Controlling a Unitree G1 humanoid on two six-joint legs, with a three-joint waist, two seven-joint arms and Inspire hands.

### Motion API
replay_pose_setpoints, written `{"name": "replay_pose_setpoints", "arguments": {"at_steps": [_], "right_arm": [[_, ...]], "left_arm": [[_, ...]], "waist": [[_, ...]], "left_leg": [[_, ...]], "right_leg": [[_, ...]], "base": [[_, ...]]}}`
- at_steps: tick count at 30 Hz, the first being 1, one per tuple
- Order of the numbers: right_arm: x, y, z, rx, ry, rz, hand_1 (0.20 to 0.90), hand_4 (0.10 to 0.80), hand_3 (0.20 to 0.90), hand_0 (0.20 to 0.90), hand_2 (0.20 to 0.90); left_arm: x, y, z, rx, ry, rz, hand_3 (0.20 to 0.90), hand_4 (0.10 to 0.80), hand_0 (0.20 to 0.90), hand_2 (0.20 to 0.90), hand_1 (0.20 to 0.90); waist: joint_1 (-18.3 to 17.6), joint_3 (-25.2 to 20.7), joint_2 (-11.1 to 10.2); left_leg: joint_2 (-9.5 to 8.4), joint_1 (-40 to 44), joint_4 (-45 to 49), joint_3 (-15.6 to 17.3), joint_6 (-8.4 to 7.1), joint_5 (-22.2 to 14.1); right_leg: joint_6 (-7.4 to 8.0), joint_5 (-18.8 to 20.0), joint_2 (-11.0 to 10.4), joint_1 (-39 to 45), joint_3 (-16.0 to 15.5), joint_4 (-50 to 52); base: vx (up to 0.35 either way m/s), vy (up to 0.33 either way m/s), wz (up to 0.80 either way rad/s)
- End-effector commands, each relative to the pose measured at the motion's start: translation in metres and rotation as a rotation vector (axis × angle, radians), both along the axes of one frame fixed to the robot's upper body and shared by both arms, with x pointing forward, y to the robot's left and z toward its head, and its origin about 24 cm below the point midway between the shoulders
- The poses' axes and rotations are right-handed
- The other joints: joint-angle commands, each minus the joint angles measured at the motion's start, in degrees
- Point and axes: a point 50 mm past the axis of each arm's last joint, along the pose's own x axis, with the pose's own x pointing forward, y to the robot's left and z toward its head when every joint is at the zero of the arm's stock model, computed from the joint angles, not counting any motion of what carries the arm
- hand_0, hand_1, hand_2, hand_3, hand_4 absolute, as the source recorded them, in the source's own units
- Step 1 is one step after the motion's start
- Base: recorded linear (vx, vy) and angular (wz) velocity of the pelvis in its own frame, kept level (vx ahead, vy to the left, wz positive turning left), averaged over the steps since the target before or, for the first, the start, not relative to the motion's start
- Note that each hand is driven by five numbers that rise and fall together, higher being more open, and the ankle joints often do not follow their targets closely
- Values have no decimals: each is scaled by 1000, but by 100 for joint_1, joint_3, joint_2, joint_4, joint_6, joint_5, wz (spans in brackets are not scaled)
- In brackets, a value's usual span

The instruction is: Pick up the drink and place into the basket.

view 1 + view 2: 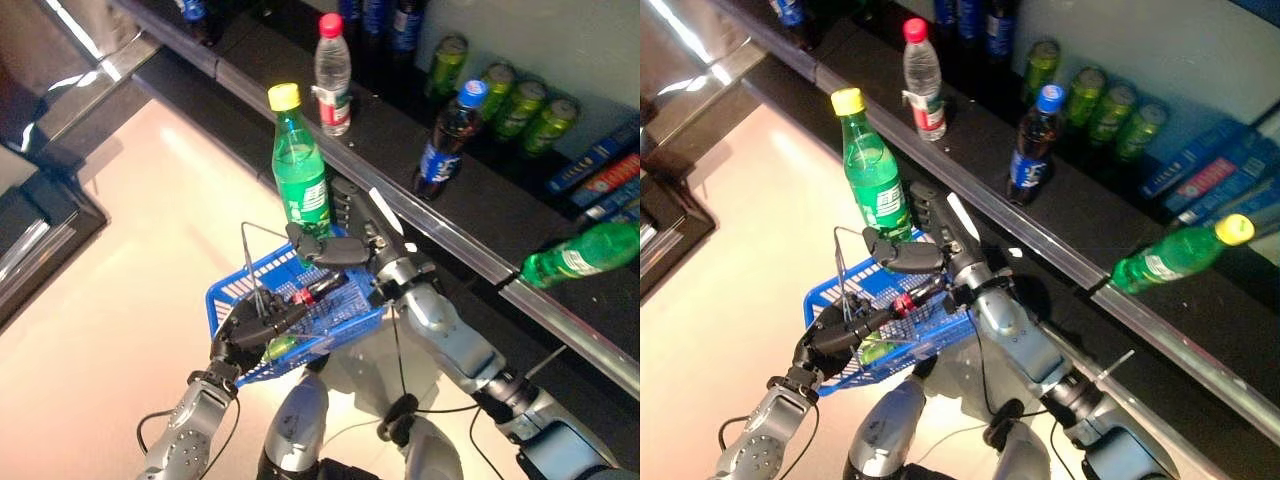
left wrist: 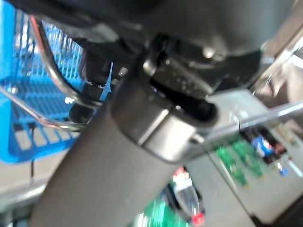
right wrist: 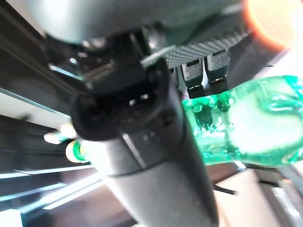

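Note:
My right hand [image 1: 345, 240] is shut on a green bottle with a yellow cap [image 1: 298, 170] and holds it upright just above the far side of the blue basket [image 1: 240, 295]. The bottle's green body shows against the fingers in the right wrist view [image 3: 246, 123]. My left hand [image 1: 245, 330] is shut on the basket's thin wire handles [image 1: 262, 262] and holds the blue basket raised in front. The handles and blue mesh show in the left wrist view [image 2: 42, 90]. A drink with a red cap [image 1: 315, 288] and a green one [image 1: 280, 347] lie inside the basket.
A dark shelf [image 1: 400, 190] runs along the back. On it stand a clear bottle with a red cap [image 1: 332, 75], a dark bottle with a blue cap [image 1: 445, 145] and green cans [image 1: 510, 100]. A green bottle [image 1: 580, 255] lies tilted at the right. Pale floor [image 1: 150, 200] spreads to the left.

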Motion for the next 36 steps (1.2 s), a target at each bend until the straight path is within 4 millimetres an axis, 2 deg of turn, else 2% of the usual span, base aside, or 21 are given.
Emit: {"name": "replay_pose_setpoints", "arguments": {"at_steps": [1, 8, 13, 14, 15, 20, 24, 27, 29, 31, 32, 33, 34, 35, 36], "right_arm": [[-17, 49, 57, 178, -239, 176, 300, 100, 200, 300, 300], [-2, 50, 16, 96, -90, 82, 300, 100, 200, 300, 300], [1, 46, -43, -23, 98, 37, 300, 100, 200, 300, 300], [0, 46, -47, -36, 109, 34, 300, 100, 200, 300, 300], [-3, 43, -64, -75, 162, 23, 300, 100, 200, 300, 300], [-10, 32, -100, -143, 278, -16, 300, 100, 200, 300, 300], [-11, 19, -131, -317, 351, -45, 300, 100, 200, 300, 300], [-14, 3, -155, -465, 446, -97, 300, 100, 200, 300, 300], [-15, -5, -164, -547, 460, -133, 300, 100, 200, 300, 300], [-13, -20, -178, -710, 501, -197, 300, 100, 200, 300, 300], [-13, -20, -179, -731, 508, -198, 300, 100, 200, 300, 300], [-11, -27, -184, -840, 522, -218, 300, 100, 200, 300, 300], [-11, -27, -184, -840, 522, -218, 300, 100, 200, 300, 300], [-9, -36, -190, -993, 549, -227, 420, 240, 340, 420, 420], [-8, -36, -190, -992, 549, -227, 420, 240, 340, 420, 420]], "left_arm": [[0, -33, 131, -99, -772, -331, 200, 100, 300, 300, 300], [-9, -37, 154, -158, -890, -470, 200, 100, 300, 300, 300], [-12, -32, 160, -172, -922, -495, 200, 100, 300, 300, 300], [-12, -32, 160, -168, -924, -496, 200, 100, 300, 300, 300], [-14, -30, 160, -163, -934, -503, 200, 100, 300, 300, 300], [-18, -23, 159, -160, -952, -509, 200, 100, 300, 300, 300], [-20, -19, 158, -164, -959, -527, 200, 100, 300, 300, 300], [-21, -20, 159, -171, -963, -536, 200, 100, 300, 300, 300], [-21, -21, 160, -177, -964, -543, 200, 100, 300, 300, 300], [-22, -23, 161, -185, -964, -558, 200, 100, 300, 300, 300], [-22, -24, 161, -185, -964, -560, 200, 100, 300, 300, 300], [-22, -25, 161, -186, -962, -567, 200, 100, 300, 300, 300], [-22, -25, 161, -186, -962, -567, 200, 100, 300, 300, 300], [-22, -31, 161, -181, -958, -580, 200, 100, 300, 300, 300], [-22, -31, 162, -181, -958, -580, 200, 100, 300, 300, 300]], "waist": [[116, -1096, -111], [306, -1003, -131], [436, -868, -197], [434, -876, -209], [470, -837, -210], [500, -774, -205], [546, -740, -192], [565, -723, -169], [571, -704, -157], [601, -659, -125], [606, -654, -124], [632, -635, -111], [632, -634, -111], [678, -602, -104], [678, -600, -104]], "left_leg": [[-151, -355, 719, 14, 216, -124], [-216, -537, 744, -102, 192, -65], [-256, -644, 724, -158, 169, -63], [-267, -663, 693, -169, 174, -28], [-269, -681, 684, -171, 175, -46], [-294, -735, 619, -183, 191, -23], [-299, -746, 584, -183, 177, -16], [-292, -751, 537, -176, 179, 8], [-290, -762, 529, -169, 181, 13], [-297, -781, 515, -174, 175, 26], [-298, -781, 515, -174, 174, 27], [-300, -779, 509, -181, 170, 31], [-300, -778, 509, -181, 170, 31], [-303, -789, 498, -190, 171, 43], [-303, -788, 498, -190, 172, 43]], "right_leg": [[-40, 464, -10, 702, -49, -813], [17, 500, -47, 695, -223, -842], [60, 516, -55, 660, -295, -868], [66, 545, -58, 649, -309, -898], [79, 532, -54, 638, -299, -904], [96, 563, -54, 591, -307, -958], [110, 569, -56, 578, -318, -971], [119, 570, -55, 579, -320, -992], [118, 573, -59, 559, -328, -987], [124, 586, -64, 527, -331, -973], [125, 587, -65, 526, -331, -972], [122, 589, -64, 527, -337, -965], [122, 588, -64, 528, -337, -965], [128, 602, -65, 523, -347, -967], [128, 602, -65, 524, -346, -967]], "base": [[17, -13, 20], [8, -7, 15], [-7, -37, 12], [-13, -42, 5], [-21, -28, 9], [-9, -9, 3], [7, -3, 1], [26, -8, 5], [0, 0, 0], [0, 0, 0], [0, 0, 0], [0, 0, 0], [43, -31, 1], [0, 0, 0], [41, -28, 2]]}}
